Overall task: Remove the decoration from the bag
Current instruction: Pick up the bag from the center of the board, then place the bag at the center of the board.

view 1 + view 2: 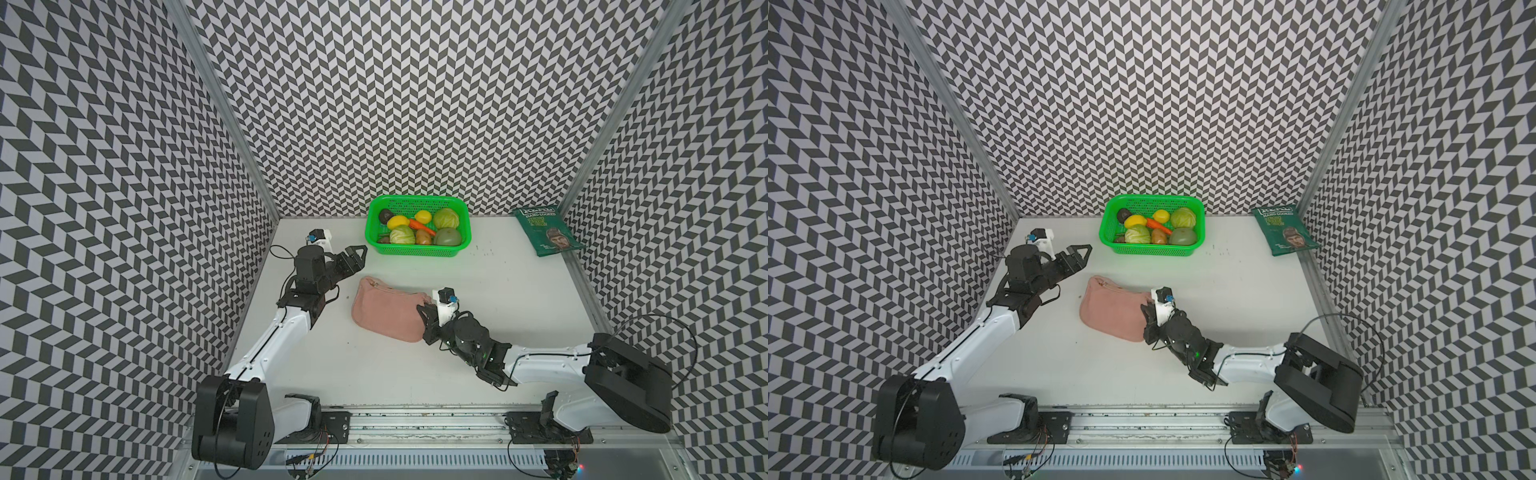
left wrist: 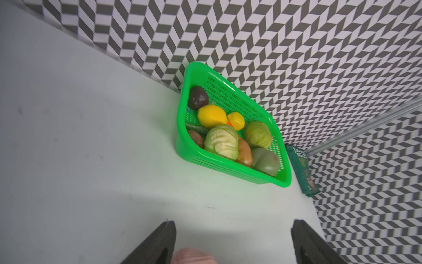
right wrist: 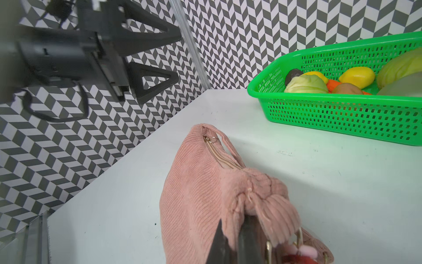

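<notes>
The bag (image 1: 386, 309) (image 1: 1115, 309), a dusty-pink corduroy pouch, is held up by its right end over mid-table with its gold zipper (image 3: 220, 157) along the far edge. My right gripper (image 1: 424, 322) (image 1: 1148, 320) (image 3: 234, 226) is shut on the bunched fabric at the bag's right end. Gold metal rings (image 3: 299, 235) and a small pink-and-red bit (image 3: 306, 252) poke out there. The decoration is hidden behind that gripper in both top views. My left gripper (image 1: 356, 257) (image 1: 1080, 257) (image 2: 234, 222) (image 3: 177, 56) hangs open and empty above the table, just beyond the bag's left end (image 2: 194, 256).
A green basket (image 1: 415, 249) (image 1: 1152, 249) (image 2: 181, 128) (image 3: 342, 109) of toy vegetables stands at the back wall. A dark green crisp packet (image 1: 546, 232) (image 1: 1283, 230) (image 2: 301, 166) lies in the back right corner. Patterned walls close in three sides.
</notes>
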`<move>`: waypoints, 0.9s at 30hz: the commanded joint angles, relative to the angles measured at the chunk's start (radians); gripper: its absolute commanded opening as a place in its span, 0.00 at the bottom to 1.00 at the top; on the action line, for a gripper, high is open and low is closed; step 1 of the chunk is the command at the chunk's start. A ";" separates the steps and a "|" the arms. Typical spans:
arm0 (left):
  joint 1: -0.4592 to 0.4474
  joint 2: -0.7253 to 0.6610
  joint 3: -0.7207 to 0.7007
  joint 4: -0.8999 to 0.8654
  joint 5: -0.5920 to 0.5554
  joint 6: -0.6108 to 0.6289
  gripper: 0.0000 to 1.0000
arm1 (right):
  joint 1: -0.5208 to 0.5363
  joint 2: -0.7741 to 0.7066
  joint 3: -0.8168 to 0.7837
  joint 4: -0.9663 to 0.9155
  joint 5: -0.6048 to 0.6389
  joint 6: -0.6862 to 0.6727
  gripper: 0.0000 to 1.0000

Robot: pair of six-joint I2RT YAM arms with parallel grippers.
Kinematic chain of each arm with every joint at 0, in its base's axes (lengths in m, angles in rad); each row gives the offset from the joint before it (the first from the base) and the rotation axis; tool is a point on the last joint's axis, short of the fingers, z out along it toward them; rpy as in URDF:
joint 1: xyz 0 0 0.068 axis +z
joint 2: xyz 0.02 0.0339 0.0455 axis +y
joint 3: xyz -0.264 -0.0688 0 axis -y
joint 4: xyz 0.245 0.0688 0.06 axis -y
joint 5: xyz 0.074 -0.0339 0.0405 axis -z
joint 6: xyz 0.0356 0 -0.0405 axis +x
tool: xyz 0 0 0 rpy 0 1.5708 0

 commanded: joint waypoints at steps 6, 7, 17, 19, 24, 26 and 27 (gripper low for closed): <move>-0.198 -0.219 -0.236 -0.027 0.015 -0.343 0.86 | 0.007 -0.022 -0.003 0.086 0.000 0.018 0.00; -0.223 -0.242 -0.259 -0.018 -0.010 -0.364 0.88 | 0.007 -0.023 -0.001 0.087 -0.003 0.018 0.00; -0.335 -0.211 -0.321 0.095 -0.146 -0.413 0.91 | 0.007 -0.031 0.021 0.083 -0.055 -0.009 0.00; -0.335 -0.159 -0.274 0.099 -0.145 -0.386 0.91 | 0.008 -0.036 0.023 0.083 -0.063 -0.016 0.00; -0.335 -0.023 -0.089 0.034 -0.117 -0.330 0.92 | 0.009 -0.037 0.028 0.084 -0.071 -0.042 0.00; -0.336 0.019 -0.052 0.019 -0.097 -0.339 0.92 | 0.009 -0.035 0.031 0.084 -0.074 -0.053 0.00; -0.337 0.036 -0.043 0.019 -0.088 -0.348 0.92 | 0.009 -0.035 0.032 0.085 -0.075 -0.059 0.00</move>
